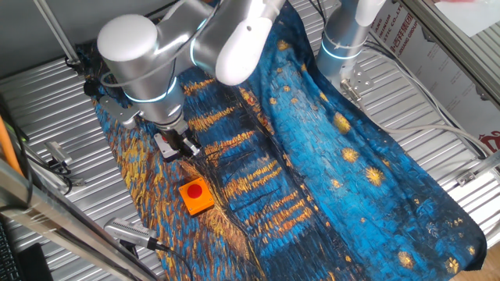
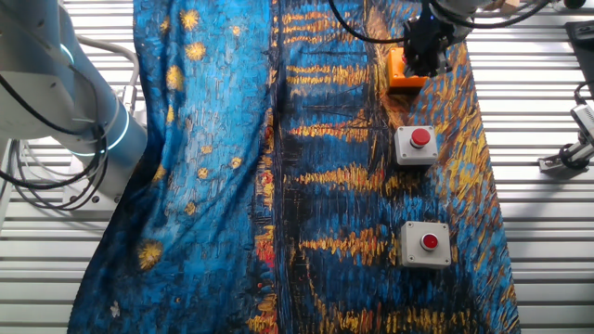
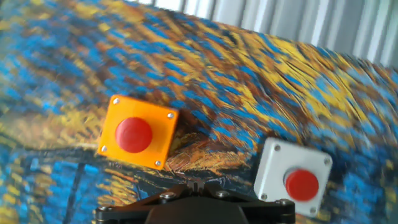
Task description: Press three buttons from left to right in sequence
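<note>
An orange-based button [image 3: 137,132] with a red cap sits on the patterned cloth, left of centre in the hand view. It also shows in one fixed view [image 1: 195,193], and in the other fixed view [image 2: 401,74] the hand partly covers it. A grey-based button [image 3: 293,177] lies to its right in the hand view, and the other fixed view [image 2: 417,145] shows it too. The third button [image 2: 426,243], also grey-based, shows only in that view. My gripper [image 1: 183,148] [image 2: 425,57] [image 3: 195,185] hovers above the cloth close to the orange button, touching nothing. Its fingertips meet, so it is shut and empty.
A blue and yellow painted cloth [image 2: 232,186] covers the slatted metal table [image 2: 538,232]. A second arm's base [image 1: 344,39] stands at the back, also seen in the other fixed view [image 2: 83,102]. Metal tools [image 1: 129,232] and clamps [image 2: 566,158] lie beside the cloth.
</note>
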Controlling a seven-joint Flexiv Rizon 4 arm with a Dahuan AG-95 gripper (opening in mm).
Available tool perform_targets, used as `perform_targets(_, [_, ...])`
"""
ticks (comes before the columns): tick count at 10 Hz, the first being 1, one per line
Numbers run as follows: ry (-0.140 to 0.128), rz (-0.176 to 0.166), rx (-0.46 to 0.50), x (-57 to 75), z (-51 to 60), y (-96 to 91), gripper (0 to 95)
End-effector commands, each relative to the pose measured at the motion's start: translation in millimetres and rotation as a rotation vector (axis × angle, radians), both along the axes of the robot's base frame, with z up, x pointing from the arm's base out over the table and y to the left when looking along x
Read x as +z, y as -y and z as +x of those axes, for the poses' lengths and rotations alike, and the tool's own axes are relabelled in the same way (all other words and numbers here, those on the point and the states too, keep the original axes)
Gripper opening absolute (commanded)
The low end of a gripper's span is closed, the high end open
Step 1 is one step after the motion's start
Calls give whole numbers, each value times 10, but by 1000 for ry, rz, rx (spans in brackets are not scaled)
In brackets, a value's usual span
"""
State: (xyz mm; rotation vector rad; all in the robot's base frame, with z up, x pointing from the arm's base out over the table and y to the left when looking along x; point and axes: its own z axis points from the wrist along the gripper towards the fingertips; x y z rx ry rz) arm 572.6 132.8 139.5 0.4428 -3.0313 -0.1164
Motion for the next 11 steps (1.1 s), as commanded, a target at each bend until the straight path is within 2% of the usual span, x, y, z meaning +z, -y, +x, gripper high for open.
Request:
perform_targets(1, [-47,-5,-123,105,111,-335,0])
perform_targets(3, [-47,-7,-189,92,166,-631,0])
perform_targets(6, [-48,-13,-239,33,191,-848,0])
perform_targets(9, [-48,-5,-241,-143,197,-816,0])
perform_targets(11, [-48,-9,-241,-188,198,-808,0])
